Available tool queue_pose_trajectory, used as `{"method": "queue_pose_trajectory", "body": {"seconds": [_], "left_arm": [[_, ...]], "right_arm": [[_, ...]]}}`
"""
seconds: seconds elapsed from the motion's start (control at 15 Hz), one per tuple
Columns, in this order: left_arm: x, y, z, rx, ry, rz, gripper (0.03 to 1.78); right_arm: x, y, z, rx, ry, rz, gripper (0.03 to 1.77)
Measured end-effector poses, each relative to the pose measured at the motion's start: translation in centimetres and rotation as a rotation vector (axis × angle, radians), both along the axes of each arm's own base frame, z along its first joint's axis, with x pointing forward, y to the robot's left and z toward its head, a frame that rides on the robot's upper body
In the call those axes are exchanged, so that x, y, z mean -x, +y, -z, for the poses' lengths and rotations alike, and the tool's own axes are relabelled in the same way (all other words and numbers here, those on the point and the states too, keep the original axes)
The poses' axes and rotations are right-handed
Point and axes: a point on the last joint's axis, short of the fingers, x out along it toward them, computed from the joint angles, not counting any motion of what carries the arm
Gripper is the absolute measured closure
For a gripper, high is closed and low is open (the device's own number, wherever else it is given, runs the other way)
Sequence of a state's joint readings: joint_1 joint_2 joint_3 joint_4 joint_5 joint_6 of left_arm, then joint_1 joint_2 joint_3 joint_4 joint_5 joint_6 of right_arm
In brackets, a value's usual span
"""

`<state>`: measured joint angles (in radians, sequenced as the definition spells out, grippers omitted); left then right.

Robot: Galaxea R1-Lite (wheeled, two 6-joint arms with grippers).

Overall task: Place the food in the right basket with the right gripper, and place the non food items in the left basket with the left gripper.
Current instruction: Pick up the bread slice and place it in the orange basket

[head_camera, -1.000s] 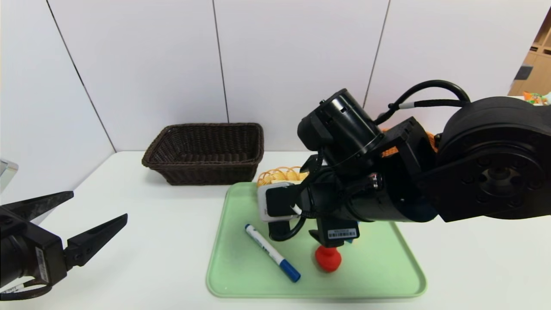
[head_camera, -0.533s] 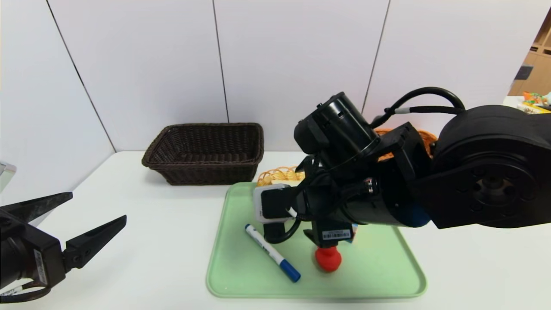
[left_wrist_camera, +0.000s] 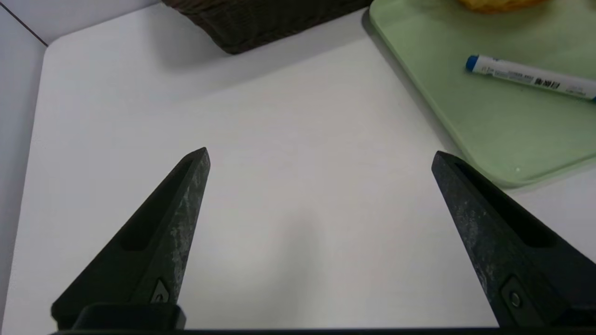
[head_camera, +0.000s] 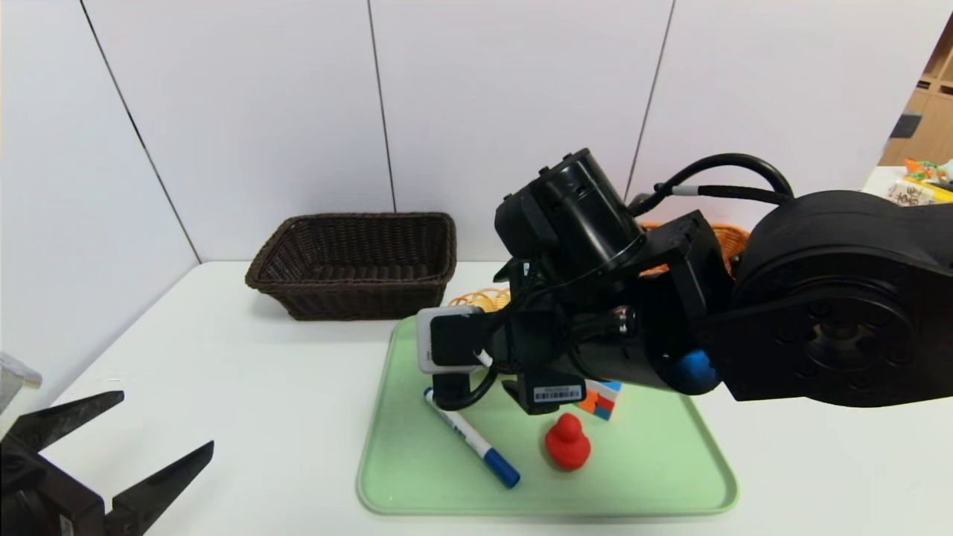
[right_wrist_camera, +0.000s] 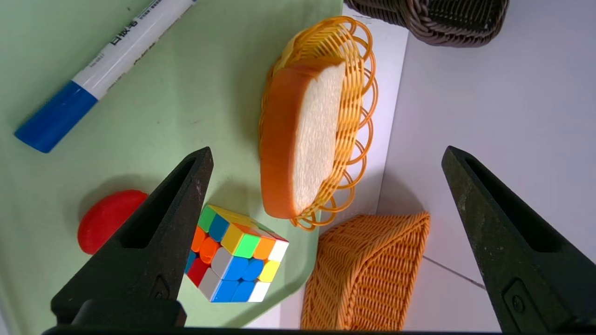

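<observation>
1. The right claw point(right_wrist_camera: 326, 153) hangs over the far part of the green tray point(head_camera: 655, 476), its two fingers spread wide with nothing between them; in its wrist view the gap frames the bread slice point(right_wrist_camera: 302, 139)
2. The bread slice lies in the small yellow basket point(right_wrist_camera: 358, 93) at the tray's far edge, tilted so the white face and the orange-brown crust both show; from the head view the arm hides it
3. It looks like a light, thick toy, probably soft or foamy, so a squeeze may dent it; I would take it across its thickness, one finger on each broad face, well down from the rim so it does not pivot
4. The yellow basket is light and open-woven; a fingertip could snag a loop and drag it along
5. The right basket point(right_wrist_camera: 368, 274) stands just beside the tray, a short carry away
6. The puzzle cube point(right_wrist_camera: 237, 253), marker point(head_camera: 470, 438) and red duck point(head_camera: 567, 442) lie on the tray, all hard or smooth, small things for later
7. The left claw point(left_wrist_camera: 321, 158) waits open and empty above the bare worktop point(head_camera: 246, 402), near the tray's edge, with the left basket point(head_camera: 354, 264) at the back
</observation>
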<state>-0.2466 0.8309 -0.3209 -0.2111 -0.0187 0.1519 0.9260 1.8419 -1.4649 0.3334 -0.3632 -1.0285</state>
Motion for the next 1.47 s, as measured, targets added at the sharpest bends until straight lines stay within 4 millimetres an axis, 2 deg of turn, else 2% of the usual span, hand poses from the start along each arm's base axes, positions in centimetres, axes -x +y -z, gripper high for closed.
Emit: {"method": "queue_pose_trajectory", "body": {"seconds": [0.13, 0.47, 0.8, 1.47], "left_arm": [[0.4, 0.0, 0.6, 0.003, 0.007, 0.007, 0.12], [0.4, -0.1, 0.4, 0.001, 0.000, 0.020, 0.12], [0.1, -0.3, 0.1, 0.000, 0.001, 0.034, 0.12], [-0.3, -0.5, -0.2, 0.003, -0.008, 0.042, 0.12]], "right_arm": [[0.1, 0.0, 0.4, 0.008, 0.006, -0.001, 0.10], [-0.2, -0.1, 1.4, 0.022, 0.016, 0.007, 0.10], [-1.3, -0.5, 2.2, 0.034, 0.025, 0.039, 0.10], [-3.1, 0.0, 3.2, 0.024, 0.014, 0.066, 0.10]]}}
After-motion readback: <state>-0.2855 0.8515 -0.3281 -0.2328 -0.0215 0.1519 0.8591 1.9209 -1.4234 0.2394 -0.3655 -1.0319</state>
